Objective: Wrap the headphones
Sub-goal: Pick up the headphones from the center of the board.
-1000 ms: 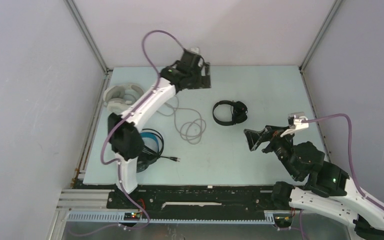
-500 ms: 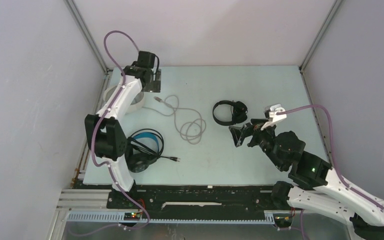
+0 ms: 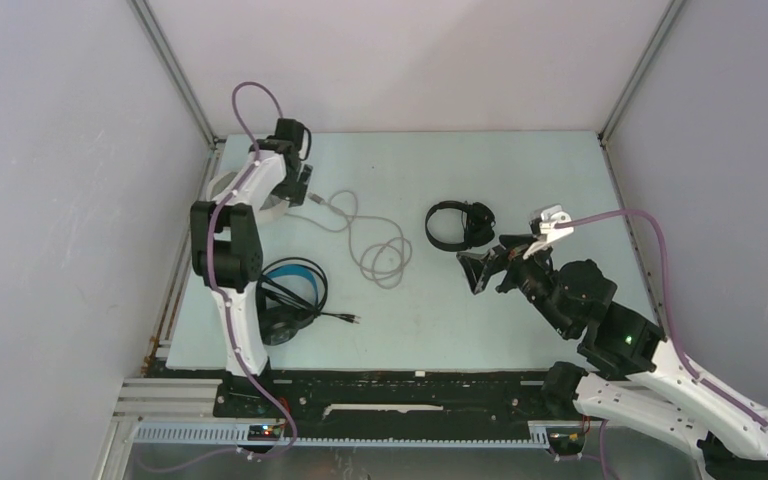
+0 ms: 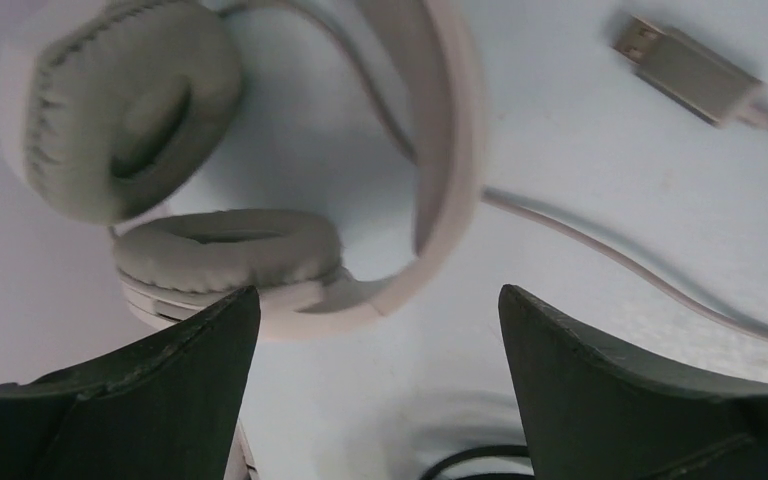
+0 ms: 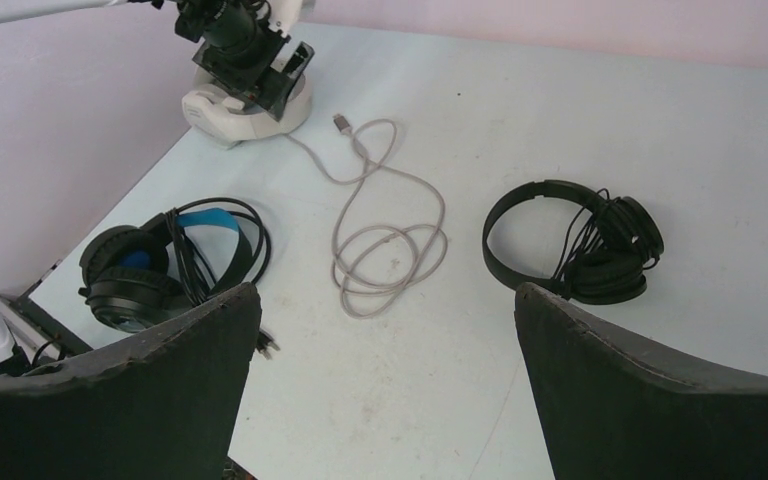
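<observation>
The left gripper [image 4: 378, 320], jaws spread wide and empty, hangs just above the white over-ear headphones [image 4: 440, 130] in the far-left corner of the table [image 3: 520, 170] (the right gripper [image 3: 472, 272] is well apart), their grey cable [image 3: 375, 245] trailing loose toward the table's middle

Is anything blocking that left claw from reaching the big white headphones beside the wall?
Nothing visible. The left gripper hangs open directly over the bulky white over-ear headphones, with only their own grey cable trailing off to the side.
</observation>
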Controlling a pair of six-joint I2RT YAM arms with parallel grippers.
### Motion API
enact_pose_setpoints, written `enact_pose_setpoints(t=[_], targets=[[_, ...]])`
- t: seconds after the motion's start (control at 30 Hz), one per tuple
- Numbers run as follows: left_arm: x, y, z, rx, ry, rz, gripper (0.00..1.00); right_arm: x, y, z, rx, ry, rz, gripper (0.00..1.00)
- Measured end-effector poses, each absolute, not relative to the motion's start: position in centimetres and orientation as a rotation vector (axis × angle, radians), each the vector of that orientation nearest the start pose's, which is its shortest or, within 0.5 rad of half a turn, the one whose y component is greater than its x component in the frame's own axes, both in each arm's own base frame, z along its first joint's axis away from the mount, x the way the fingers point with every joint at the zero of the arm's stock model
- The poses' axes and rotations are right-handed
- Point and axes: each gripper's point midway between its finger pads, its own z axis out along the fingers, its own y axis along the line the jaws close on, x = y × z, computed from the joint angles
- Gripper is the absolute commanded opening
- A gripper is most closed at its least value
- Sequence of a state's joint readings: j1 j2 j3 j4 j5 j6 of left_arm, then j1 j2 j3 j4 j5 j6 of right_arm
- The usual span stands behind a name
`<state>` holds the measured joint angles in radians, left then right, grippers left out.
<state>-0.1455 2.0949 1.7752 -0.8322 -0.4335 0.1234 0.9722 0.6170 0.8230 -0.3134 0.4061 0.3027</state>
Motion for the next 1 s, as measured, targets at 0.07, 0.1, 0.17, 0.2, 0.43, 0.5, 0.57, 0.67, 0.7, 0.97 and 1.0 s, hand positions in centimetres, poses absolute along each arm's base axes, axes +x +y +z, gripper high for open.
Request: enact_pose_setpoints(t=[0.07, 0.1, 0.17, 0.2, 0.43, 0.5, 0.57, 0.67, 0.7, 0.97, 1.0], targets=[[47.2, 2.3, 9.5, 0.221, 2.641, 0.578, 0.85, 20.0, 18.8, 30.9, -0.259, 1.691, 0.614, 0.99], [47.4, 2.6, 9.5, 0.223, 2.640, 0.569, 0.84, 20.0, 18.8, 30.8, -0.259, 1.693, 0.611, 1.00], [47.5, 3.0, 9.1, 0.225, 2.650, 0.542, 0.82, 20.2, 18.8, 30.7, -0.264, 1.697, 0.602, 1.00], [47.5, 3.0, 8.9, 0.232, 2.655, 0.532, 0.80, 20.3, 18.9, 30.6, -0.268, 1.698, 0.599, 1.00], [47.4, 1.0, 5.8, 0.291, 2.718, 0.414, 0.45, 20.7, 19.5, 30.7, -0.279, 1.689, 0.602, 0.99], [47.3, 0.5, 5.1, 0.312, 2.732, 0.377, 0.36, 20.7, 19.7, 30.7, -0.281, 1.690, 0.606, 0.99], [47.3, -0.1, 4.9, 0.318, 2.736, 0.335, 0.20, 20.8, 19.8, 30.7, -0.279, 1.693, 0.612, 0.98], [47.7, -1.0, 5.1, 0.313, 2.726, 0.262, 0.03, 20.7, 20.0, 30.6, -0.275, 1.698, 0.626, 0.97], [48.1, -1.4, 5.4, 0.320, 2.715, 0.230, 0.00, 20.7, 20.1, 30.5, -0.274, 1.701, 0.633, 0.97], [49.9, -3.3, 8.2, 0.202, 2.632, 0.094, 0.00, 21.0, 21.2, 30.0, -0.262, 1.726, 0.659, 0.98], [50.0, -3.6, 8.9, 0.179, 2.618, 0.075, 0.00, 21.1, 21.4, 29.9, -0.258, 1.732, 0.661, 0.98]])
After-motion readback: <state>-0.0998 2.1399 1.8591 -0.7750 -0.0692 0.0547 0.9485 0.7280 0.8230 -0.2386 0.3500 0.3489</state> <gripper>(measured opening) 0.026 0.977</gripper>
